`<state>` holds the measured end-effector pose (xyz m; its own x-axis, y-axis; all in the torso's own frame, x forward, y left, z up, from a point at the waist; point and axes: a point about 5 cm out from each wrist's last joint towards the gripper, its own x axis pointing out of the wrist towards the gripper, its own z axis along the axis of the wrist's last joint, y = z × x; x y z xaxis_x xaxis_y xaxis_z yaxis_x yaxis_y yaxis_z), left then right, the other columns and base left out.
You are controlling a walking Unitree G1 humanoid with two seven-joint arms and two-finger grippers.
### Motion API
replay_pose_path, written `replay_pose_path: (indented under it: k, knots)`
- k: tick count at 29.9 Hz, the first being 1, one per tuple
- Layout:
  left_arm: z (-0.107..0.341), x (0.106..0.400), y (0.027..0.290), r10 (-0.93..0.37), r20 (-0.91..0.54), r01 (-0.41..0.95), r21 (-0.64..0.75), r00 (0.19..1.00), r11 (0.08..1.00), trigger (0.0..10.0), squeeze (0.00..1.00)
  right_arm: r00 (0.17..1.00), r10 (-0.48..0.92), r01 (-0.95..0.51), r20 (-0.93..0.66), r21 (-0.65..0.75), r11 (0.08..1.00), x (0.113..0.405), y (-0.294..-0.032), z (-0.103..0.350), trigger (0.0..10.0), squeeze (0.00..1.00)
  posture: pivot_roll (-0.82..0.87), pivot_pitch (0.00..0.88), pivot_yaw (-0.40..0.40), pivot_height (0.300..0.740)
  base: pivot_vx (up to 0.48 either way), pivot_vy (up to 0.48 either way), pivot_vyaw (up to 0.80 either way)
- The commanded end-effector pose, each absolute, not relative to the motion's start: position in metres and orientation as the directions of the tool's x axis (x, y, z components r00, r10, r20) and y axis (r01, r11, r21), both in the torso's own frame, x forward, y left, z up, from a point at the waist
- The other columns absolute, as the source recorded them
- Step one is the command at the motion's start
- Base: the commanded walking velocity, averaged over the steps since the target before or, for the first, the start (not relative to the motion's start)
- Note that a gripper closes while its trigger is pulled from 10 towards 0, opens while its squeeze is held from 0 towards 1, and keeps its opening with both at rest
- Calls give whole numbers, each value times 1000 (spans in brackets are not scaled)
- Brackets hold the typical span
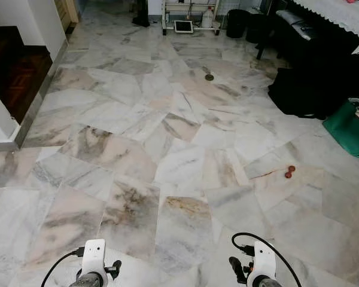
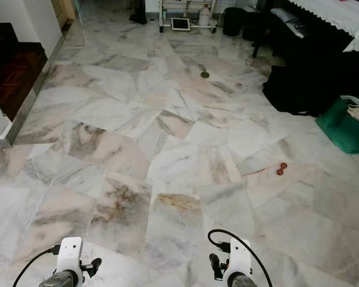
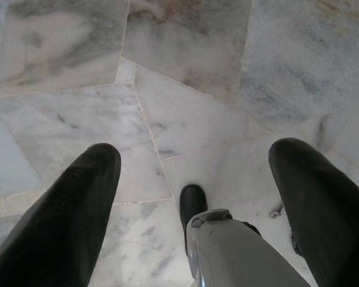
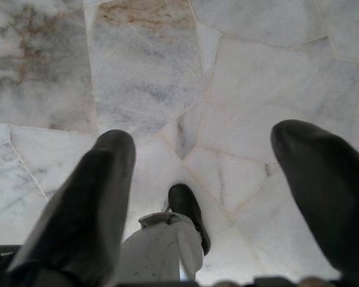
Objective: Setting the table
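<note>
Head views: nothing picked up yet, just marble floor [image 1: 167,149] ahead, so I'd call this the walk-over step. The table with the lace cloth [image 1: 341,13] sits far right; a green bag [image 1: 347,127] and a small reddish thing [image 1: 289,172] lie along that side (steer around both).

Left wrist view: left gripper [image 3: 194,173] hangs spread apart, holding nothing, above the robot's foot [image 3: 192,200].

Right wrist view: right gripper [image 4: 203,161] likewise released and empty. Turn right, keep the arms low.
</note>
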<state>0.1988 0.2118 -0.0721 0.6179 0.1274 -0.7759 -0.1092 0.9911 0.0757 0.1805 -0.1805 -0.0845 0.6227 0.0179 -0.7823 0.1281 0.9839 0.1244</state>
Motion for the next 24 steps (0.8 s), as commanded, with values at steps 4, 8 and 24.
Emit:
replay_pose_path:
  k: [4, 8, 24]
  knots:
    - [-73, 197, 213, 150, -781, -103, 110, 606, 989, 10000, 0, 632, 14, 131, -774, 125, 983, 182, -181, -84, 10000, 0, -12, 40, -39, 740, 0, 0, -134]
    - [-73, 197, 213, 148, -780, -101, 108, 608, 989, 10000, 0, 634, 12, 138, -773, 128, 982, 182, -181, -84, 10000, 0, -12, 40, -39, 740, 0, 0, 0]
    - [-72, 198, 213, 151, -776, -72, 135, 613, 988, 10000, 0, 617, 5, 142, -787, 117, 983, 180, -182, -85, 10000, 0, -9, 39, -41, 740, 0, -223, -283]
